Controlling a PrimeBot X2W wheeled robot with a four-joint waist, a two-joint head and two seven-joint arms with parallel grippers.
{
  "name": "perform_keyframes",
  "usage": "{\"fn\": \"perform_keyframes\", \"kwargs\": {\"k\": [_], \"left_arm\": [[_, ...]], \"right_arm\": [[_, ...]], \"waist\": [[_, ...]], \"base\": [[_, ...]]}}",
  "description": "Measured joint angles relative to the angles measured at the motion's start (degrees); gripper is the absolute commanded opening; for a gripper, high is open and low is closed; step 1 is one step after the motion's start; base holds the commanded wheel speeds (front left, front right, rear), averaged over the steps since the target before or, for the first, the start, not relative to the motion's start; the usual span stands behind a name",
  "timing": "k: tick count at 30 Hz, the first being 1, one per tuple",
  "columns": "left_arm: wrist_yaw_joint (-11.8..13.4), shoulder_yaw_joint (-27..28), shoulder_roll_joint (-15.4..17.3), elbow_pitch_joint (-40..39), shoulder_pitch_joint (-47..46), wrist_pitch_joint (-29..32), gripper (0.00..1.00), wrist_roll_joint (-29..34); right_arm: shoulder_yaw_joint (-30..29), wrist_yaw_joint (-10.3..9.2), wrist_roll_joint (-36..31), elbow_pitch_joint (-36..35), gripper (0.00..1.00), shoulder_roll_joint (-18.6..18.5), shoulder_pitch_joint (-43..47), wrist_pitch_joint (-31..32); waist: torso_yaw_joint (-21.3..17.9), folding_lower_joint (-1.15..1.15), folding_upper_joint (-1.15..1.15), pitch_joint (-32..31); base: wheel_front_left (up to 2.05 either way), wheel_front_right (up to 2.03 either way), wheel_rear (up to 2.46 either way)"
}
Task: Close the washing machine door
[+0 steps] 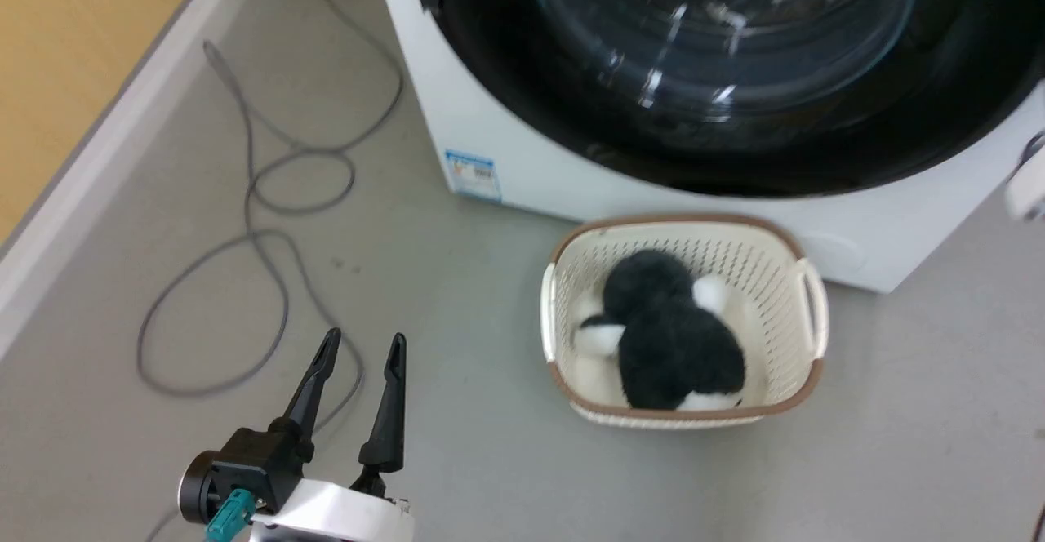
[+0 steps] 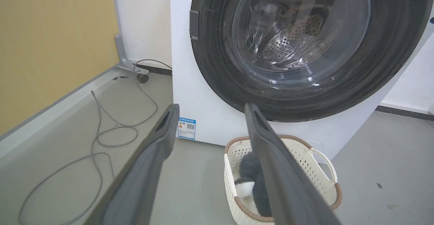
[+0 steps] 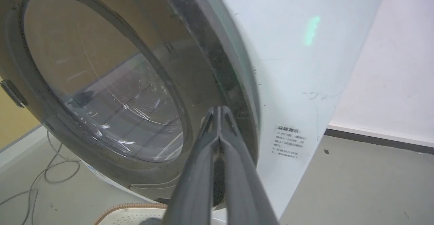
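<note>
A loose grey cable (image 1: 248, 168) loops over the floor at the left. Beside it the left gripper (image 1: 362, 344) hangs spread wide and empty, apparently parked clear of the work. The big white front-loading washing machine (image 1: 522, 158) carries its round, glossy black-rimmed glass door (image 1: 718, 60) against the front, seemingly shut or nearly so. A cream perforated plastic basket (image 1: 735, 258) stands below. The right gripper (image 3: 219, 111), fingers pressed together and empty, points at the rim, probably as a pusher.
</note>
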Motion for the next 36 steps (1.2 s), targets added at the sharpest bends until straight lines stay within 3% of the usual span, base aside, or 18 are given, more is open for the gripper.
{"fn": "perform_keyframes", "kwargs": {"k": [5, 11, 19, 27, 34, 35, 36], "left_arm": [[-0.1, 1.3, -0.1, 0.6, 1.2, 0.0, 1.00, 0.0], [0.0, 2.9, -0.1, 1.1, 3.6, 0.0, 1.00, 0.1], [1.4, 5.0, -0.1, 1.1, 5.8, 0.0, 1.00, 0.1], [2.6, 5.0, 0.0, 2.8, 7.1, 0.1, 1.00, 0.6], [2.6, 3.6, 0.9, 3.9, 7.6, 1.2, 1.00, 1.5], [2.6, 3.5, 1.1, 4.0, 7.8, 1.4, 1.00, 1.7], [2.7, 3.4, 1.3, 4.2, 8.0, 1.7, 1.00, 2.0]], "right_arm": [[4.1, 0.00, 2.5, -2.7, 0.00, 1.3, 7.3, -2.7], [5.7, 0.00, 5.3, -11.8, 0.00, 1.6, 16.6, -4.7], [-1.3, 0.00, 2.6, -28.5, 0.00, 3.2, 31.6, -5.2], [-10.8, -0.01, -4.3, -44.4, 0.00, 14.5, 49.2, -1.7], [-13.2, -0.01, -9.6, -52.4, 0.00, 21.1, 59.8, 1.5], [-13.2, -0.01, -9.8, -52.7, 0.44, 21.5, 60.6, 1.5], [-13.2, -0.01, -10.3, -52.8, 1.00, 21.8, 61.3, 1.4]], "waist": [[-1.7, -0.01, 0.00, -4.5], [-4.3, -0.01, 0.00, -10.5], [-8.6, -0.01, 0.00, -15.8], [-11.3, -0.01, 0.00, -18.0], [-12.3, -0.01, 0.00, -18.4], [-12.4, -0.01, 0.00, -18.4], [-12.5, -0.01, 0.00, -18.5]], "base": [[0.00, 0.00, 0.00], [0.00, 0.00, 0.00], [0.00, 0.00, 0.00], [0.00, 0.00, 0.00], [0.00, 0.00, 0.00], [0.00, 0.00, 0.00], [0.00, 0.00, 0.00]]}}
